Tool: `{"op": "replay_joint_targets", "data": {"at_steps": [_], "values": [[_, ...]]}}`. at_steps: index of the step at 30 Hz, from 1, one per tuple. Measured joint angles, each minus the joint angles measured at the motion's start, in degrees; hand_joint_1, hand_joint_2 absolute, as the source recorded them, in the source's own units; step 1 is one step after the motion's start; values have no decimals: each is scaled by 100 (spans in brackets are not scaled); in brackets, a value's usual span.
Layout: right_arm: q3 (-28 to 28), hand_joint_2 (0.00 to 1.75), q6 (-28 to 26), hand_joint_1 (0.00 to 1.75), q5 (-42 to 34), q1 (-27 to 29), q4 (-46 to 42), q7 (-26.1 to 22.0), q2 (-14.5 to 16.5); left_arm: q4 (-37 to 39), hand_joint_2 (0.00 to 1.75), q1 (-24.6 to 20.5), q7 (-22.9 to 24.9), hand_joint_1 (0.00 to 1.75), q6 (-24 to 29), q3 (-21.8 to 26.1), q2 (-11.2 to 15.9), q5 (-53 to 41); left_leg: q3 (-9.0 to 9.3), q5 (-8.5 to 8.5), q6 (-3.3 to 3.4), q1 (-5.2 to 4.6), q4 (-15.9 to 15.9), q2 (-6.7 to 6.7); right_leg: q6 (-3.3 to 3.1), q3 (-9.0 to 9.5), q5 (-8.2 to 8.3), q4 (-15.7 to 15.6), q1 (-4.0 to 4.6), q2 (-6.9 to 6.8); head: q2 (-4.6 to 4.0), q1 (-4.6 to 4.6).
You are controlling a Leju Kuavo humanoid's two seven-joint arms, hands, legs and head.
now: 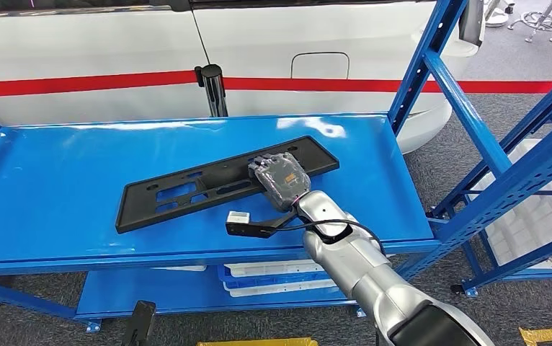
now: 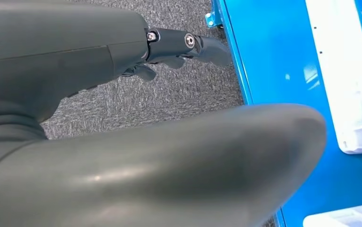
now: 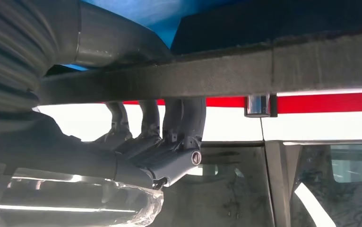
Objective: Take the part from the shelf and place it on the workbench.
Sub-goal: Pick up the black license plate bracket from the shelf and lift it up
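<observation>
Near edge: grey carpet floor [image 1: 42, 285]; lower shelf [image 1: 150, 292] carrying white trays [image 1: 273, 277]. Above it the blue worktop [image 1: 57, 187], glossy. Behind: white vehicle body [image 1: 100, 43] behind a red barrier belt, blue rack uprights [image 1: 475, 130] on the right. Black flat part [image 1: 208, 186] lies diagonally on the worktop. Right robot hand [image 1: 282, 179] grasps its right end, thumb one side, fingers [image 3: 179, 118] wrapped over the edge. Left robot hand [image 2: 188, 45] hangs over the carpet, empty, fingers extended.
</observation>
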Motion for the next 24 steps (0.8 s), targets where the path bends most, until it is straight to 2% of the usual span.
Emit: {"op": "replay_joint_targets", "data": {"at_steps": [3, 7, 10, 12, 15, 21, 24], "values": [[-28, 175, -34, 175, -103, -16, -10, -150, 7, -1, 175, -2, -224, 0, 21, 15, 1, 38, 5, -13, -20, 7, -8, 4, -25, -1, -17, 0, 9, 2, 0, -2], [-174, 175, -155, 175, -357, -7, -123, -520, -15, -3, 175, -2, -1170, 0, 166, 158, -5, 386, 6, -29, -44, 23, -9, 6, -50, -2, -33, 1, 26, 4, 0, 1], [-340, 175, -403, 175, -533, 30, -357, -743, -72, -11, 175, 0, -2183, 0, 743, 471, -42, 880, 6, -36, -54, 28, -10, 12, -54, -3, -35, 1, 28, 12, 0, 1], [-463, 175, -563, 175, -651, 66, -602, -874, -122, -14, 175, 17, -2642, 0, 1159, 726, -78, 1103, 6, -40, -59, 28, -10, 17, -55, -4, -37, 1, 27, 19, 0, 1], [-631, 175, -666, 175, -891, 141, -1085, -1080, -233, -13, 175, 89, -2780, 0, 1251, 981, -99, 1136, 5, -41, -60, 28, -10, 17, -56, -8, -38, 1, 26, 22, 0, 1], [-805, 175, -641, 175, -1097, 367, -2207, -1187, -515, -4, 175, 139, -2367, 0, 1055, 1158, -120, 1096, 3, -45, -65, 26, -9, 19, -58, -8, -39, 1, 25, 26, 0, 2], [-831, 175, -622, 175, -1100, 448, -2530, -1188, -600, -3, 175, 143, -2310, 0, 1039, 1198, -119, 1088, 4, -45, -65, 25, -9, 20, -58, -7, -39, 1, 24, 29, 0, 1]]}}
